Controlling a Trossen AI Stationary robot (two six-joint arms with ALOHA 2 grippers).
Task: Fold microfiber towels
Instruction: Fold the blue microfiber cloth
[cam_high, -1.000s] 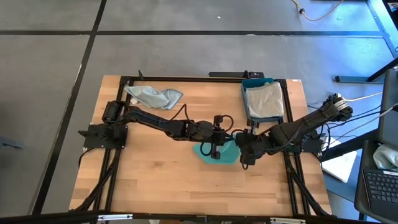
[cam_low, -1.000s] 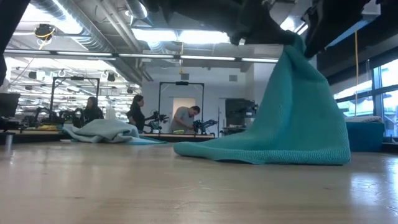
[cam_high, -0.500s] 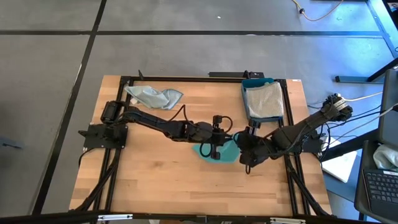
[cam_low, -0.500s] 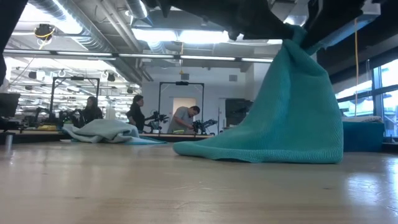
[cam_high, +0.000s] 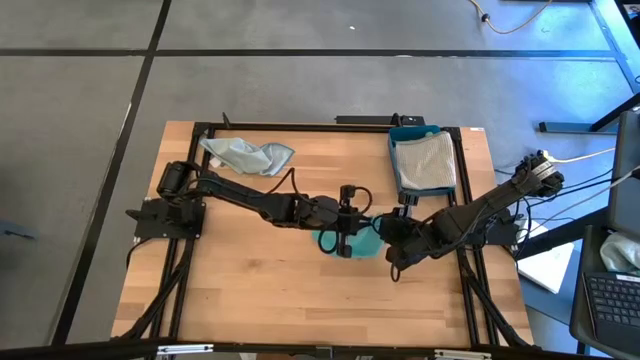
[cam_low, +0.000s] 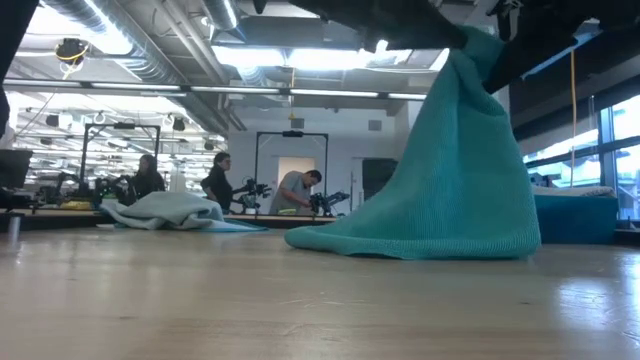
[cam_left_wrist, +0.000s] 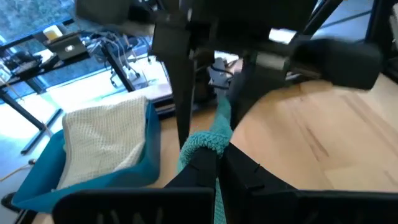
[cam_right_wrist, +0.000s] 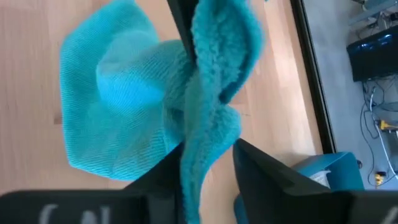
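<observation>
Pale wooden tabletop (cam_high: 250, 270), soft teal microfiber towel (cam_high: 362, 243) lifted mid-table, left gripper (cam_high: 345, 245) clamped on it, right gripper (cam_high: 392, 262) closing around its edge

Teal towel (cam_low: 455, 170) bunched, pulled up into a peak, hem trailing on desk centre; pale blue-grey towel (cam_high: 245, 155) crumpled near far left corner; light grey towel (cam_high: 423, 160) folded near far right corner.

Table: a light wooden tabletop (cam_high: 250, 270) in a black metal frame (cam_high: 300, 127).
Tray: a rigid blue plastic tray (cam_high: 393, 150) stood at the table's far right corner.
Floor: grey concrete (cam_high: 80, 150).
Background: three people (cam_low: 295, 190) stood at distant workbenches.
</observation>
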